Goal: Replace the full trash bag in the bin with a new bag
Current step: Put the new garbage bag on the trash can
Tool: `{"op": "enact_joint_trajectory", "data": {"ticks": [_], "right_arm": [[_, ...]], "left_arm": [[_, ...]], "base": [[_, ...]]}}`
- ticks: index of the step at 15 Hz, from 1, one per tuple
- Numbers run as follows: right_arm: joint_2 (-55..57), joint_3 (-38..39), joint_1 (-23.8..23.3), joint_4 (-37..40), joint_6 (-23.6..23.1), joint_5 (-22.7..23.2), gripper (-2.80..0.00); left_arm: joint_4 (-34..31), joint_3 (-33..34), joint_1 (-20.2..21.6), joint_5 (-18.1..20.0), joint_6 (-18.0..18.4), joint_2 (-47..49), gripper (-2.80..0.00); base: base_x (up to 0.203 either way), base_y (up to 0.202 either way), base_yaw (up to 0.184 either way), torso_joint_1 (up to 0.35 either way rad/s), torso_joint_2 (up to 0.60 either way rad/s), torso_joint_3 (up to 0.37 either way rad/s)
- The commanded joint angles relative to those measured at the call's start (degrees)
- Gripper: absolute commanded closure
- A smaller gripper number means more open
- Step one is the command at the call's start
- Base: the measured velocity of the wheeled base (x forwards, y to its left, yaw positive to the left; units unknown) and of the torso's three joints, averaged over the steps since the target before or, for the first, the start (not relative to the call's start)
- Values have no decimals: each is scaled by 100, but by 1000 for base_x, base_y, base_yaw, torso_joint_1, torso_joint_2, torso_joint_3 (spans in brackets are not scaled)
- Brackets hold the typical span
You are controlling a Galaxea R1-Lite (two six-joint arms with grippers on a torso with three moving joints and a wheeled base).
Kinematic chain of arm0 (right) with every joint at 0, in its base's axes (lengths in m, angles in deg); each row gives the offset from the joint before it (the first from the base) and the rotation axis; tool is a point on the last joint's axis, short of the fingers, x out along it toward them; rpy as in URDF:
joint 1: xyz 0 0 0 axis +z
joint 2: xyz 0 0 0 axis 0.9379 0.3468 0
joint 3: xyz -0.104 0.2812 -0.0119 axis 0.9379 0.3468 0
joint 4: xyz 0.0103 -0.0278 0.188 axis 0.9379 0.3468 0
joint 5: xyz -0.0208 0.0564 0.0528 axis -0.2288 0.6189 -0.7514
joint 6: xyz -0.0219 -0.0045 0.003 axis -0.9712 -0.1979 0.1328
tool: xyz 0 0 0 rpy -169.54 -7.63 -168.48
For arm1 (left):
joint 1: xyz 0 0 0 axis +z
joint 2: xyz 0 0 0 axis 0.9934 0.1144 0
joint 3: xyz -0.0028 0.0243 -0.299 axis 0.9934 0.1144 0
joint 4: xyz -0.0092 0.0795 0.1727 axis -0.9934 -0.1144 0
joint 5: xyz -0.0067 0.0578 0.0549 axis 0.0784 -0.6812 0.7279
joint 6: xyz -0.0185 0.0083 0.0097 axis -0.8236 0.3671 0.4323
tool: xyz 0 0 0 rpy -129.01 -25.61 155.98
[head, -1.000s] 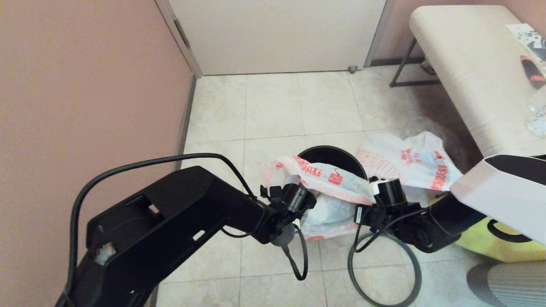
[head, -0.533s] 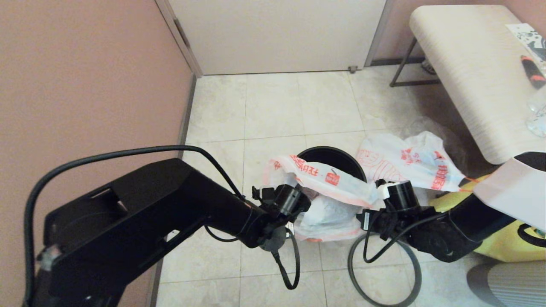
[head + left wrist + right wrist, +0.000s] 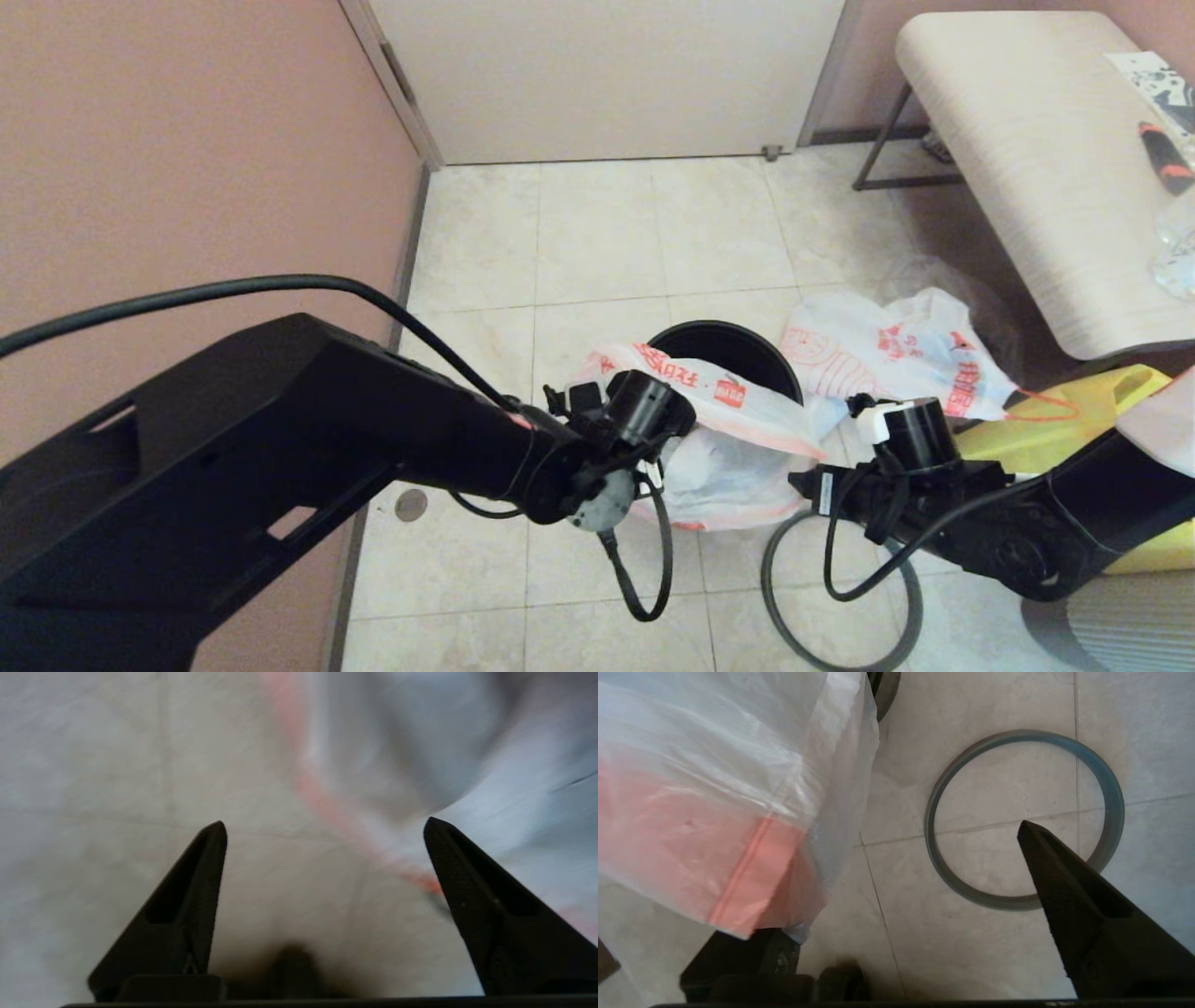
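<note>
Both grippers have risen since 1 second ago, left gripper [image 3: 324, 826] and right gripper [image 3: 896, 882] spread wide, empty, so the loose bag [image 3: 724, 425] draped over the bin [image 3: 738, 345] at centre may slide off.

The floor [image 3: 597, 243] is laid with pale beige square tiles with thin grout lines. A pink wall [image 3: 187, 159] bounds one side. A white door [image 3: 607, 75] closes the far end. A cream bench [image 3: 1036, 159] on dark metal legs occupies the opposite side.
</note>
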Motion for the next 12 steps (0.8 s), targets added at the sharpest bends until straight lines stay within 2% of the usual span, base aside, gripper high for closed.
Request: {"op": "enact_joint_trajectory", "data": {"ticks": [1, 9, 10, 12], "right_arm": [[-129, 81, 55, -23, 10, -6, -280], [-155, -14, 248, -41, 28, 12, -280], [-129, -6, 248, -41, 29, 13, -280], [-102, 21, 248, -41, 36, 65, -280]], "left_arm": [[-135, -544, 1, 3, -69, 336, -280], [-552, -2858, 168, 83, -166, 2068, -280], [-559, -3035, 179, 80, -146, 2194, 0], [-599, -3024, 124, 72, -106, 2241, 0]], "base": [[0, 0, 0, 0, 0, 0], [0, 0, 0, 0, 0, 0], [0, 0, 0, 0, 0, 0], [0, 0, 0, 0, 0, 0]]}}
